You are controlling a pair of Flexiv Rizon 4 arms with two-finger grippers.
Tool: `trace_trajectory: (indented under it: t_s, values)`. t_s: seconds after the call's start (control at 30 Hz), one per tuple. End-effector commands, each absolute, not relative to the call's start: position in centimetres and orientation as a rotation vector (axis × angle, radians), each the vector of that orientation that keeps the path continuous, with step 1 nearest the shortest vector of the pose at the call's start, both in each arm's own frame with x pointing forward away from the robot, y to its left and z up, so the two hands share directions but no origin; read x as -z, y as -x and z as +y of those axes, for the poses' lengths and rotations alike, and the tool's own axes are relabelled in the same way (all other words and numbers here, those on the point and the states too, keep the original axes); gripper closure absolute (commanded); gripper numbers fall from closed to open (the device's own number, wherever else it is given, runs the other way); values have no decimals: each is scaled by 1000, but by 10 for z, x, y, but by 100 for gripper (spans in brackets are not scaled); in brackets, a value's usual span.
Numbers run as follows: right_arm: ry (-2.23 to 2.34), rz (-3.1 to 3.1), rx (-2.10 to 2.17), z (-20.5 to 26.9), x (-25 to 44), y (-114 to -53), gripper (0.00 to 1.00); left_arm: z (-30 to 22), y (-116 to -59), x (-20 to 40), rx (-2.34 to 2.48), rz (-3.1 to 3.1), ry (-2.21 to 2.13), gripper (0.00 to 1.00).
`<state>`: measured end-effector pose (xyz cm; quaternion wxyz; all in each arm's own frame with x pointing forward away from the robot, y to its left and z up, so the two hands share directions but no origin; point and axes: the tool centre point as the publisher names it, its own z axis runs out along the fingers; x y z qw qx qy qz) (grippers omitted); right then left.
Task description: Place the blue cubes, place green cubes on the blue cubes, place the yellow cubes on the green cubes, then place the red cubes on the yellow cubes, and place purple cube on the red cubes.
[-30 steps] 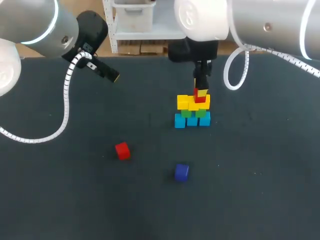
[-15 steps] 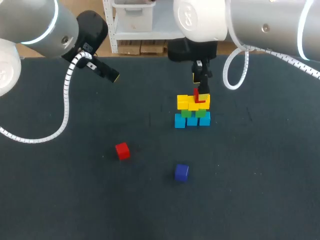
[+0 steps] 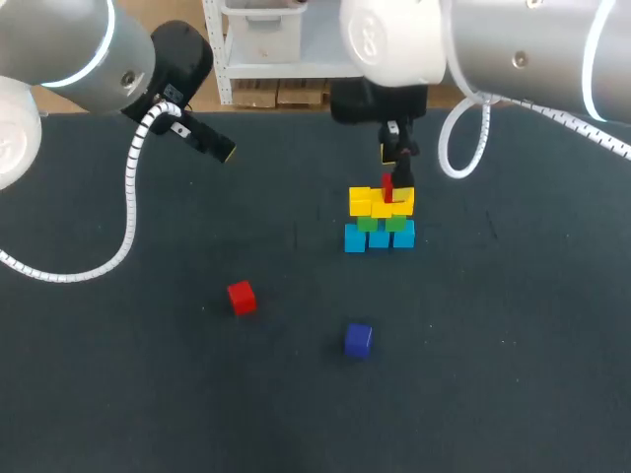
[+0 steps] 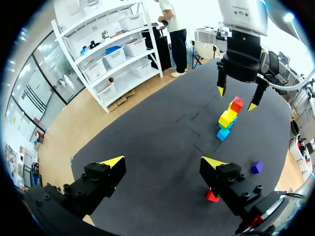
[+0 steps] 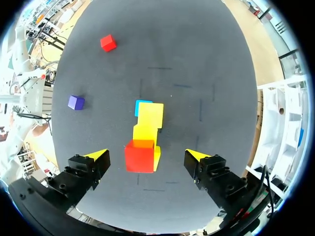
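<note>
A stack stands mid-table: light blue cubes [image 3: 380, 236] at the bottom, green cubes [image 3: 383, 223] on them, yellow cubes [image 3: 377, 203] above. One red cube [image 3: 388, 187] rests on the yellow layer. My right gripper [image 3: 394, 153] hangs open just above it. In the right wrist view the red cube [image 5: 139, 156] lies below and between the spread fingers of that gripper [image 5: 146, 155], touching neither. A second red cube [image 3: 241, 297] and a purple cube [image 3: 358, 339] lie loose nearer the front. My left gripper [image 3: 222, 150] is open and empty at the far left, with nothing between its fingers [image 4: 163, 161].
The dark table top [image 3: 513, 374] stretches around the stack. The loose red cube [image 4: 212, 195] sits under my left gripper's one finger in the left wrist view, and the purple cube [image 4: 256, 167] lies beyond it.
My right gripper has opened and let go of the red cube on the yellow layer. The left arm has not moved.
</note>
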<state>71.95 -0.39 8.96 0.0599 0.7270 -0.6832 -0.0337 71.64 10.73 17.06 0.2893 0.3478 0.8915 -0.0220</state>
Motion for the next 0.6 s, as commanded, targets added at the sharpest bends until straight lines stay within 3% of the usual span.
trace_trajectory:
  t_s: [0.03, 0.6]
  values:
    - [-2201, -2067, 102, -4, -88, -720, 0, 109, -717, -171, 64, 2377, -932, 0]
    - [-2200, -2063, 96, -5, -85, -721, 2, 109, -717, -171, 64, 2377, -932, 0]
